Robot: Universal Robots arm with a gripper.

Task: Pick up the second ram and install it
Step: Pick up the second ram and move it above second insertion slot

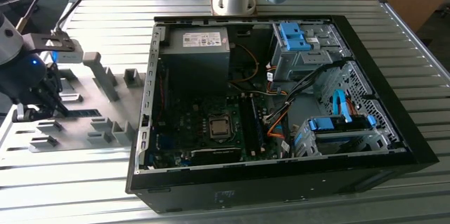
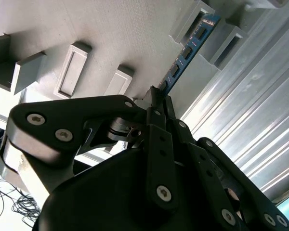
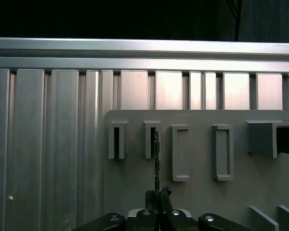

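One black claw [image 2: 156,97] is pinched shut on the near end of one long, thin, flat blue circuit-board stick, the second ram [image 2: 185,53]. A row of black chips runs along the stick's blue face. Its far end is held in the air by two grey plastic holder blocks [image 2: 192,21].

In the first wrist view the claw [image 3: 158,194] holds the stick [image 3: 156,159] edge-on, so it appears as a thin dark line. It passes in front of one of four slotted holder blocks [image 3: 180,153] set in a row on one flat grey holder plate [image 3: 130,187].

In the exterior view the claw [image 1: 41,109] sits at the left edge of the frame, above the plate. The plate lies on one ribbed silver metal counter [image 1: 84,182]. One open black desktop computer case [image 1: 281,187] takes up the centre and right of the frame, with two blue plastic drive brackets [image 1: 294,37] inside.
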